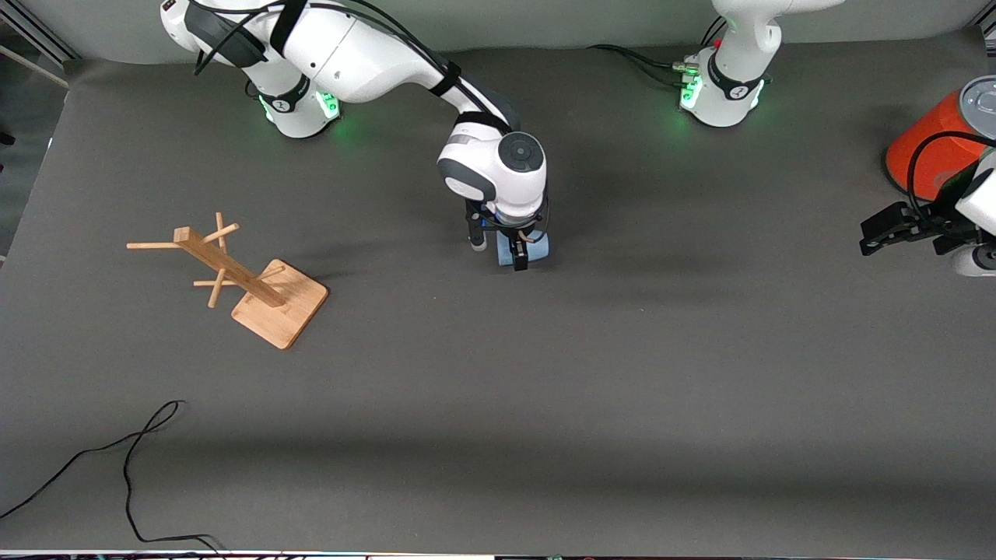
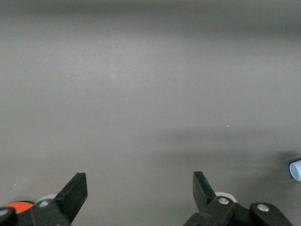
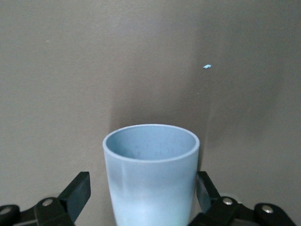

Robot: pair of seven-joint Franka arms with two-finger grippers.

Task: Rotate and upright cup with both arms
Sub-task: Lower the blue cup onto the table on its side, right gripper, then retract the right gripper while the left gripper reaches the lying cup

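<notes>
From across the room, the right arm reaches out to the middle of the grey worktop (image 1: 545, 404), its gripper (image 1: 499, 250) down at the surface around the small light-blue cup (image 1: 538, 247). The cup lies on its side there, mostly hidden under the wrist, with one black finger showing in front of it. Toward the right arm's end of the worktop stands a wooden rack (image 1: 233, 272) on its square base, well apart from the cup. At the left arm's end, the left gripper (image 1: 887, 227) waits above the worktop with its jaws spread, next to a large orange can (image 1: 930, 148) with a grey lid.

In the left wrist view, the left gripper (image 2: 140, 190) shows both fingers wide apart with only bare worktop between them. A sliver of the cup (image 2: 296, 170) shows at the frame's edge, and a bit of the orange can (image 2: 19, 207) at the corner.

In the right wrist view, the cup (image 3: 150, 174) sits squarely between the right gripper's (image 3: 143, 190) fingers, its open mouth facing toward the camera. The inside that shows is bare. One finger seems to touch the cup's wall; the other stands a little off, so the jaws are released rather than clenched.
</notes>
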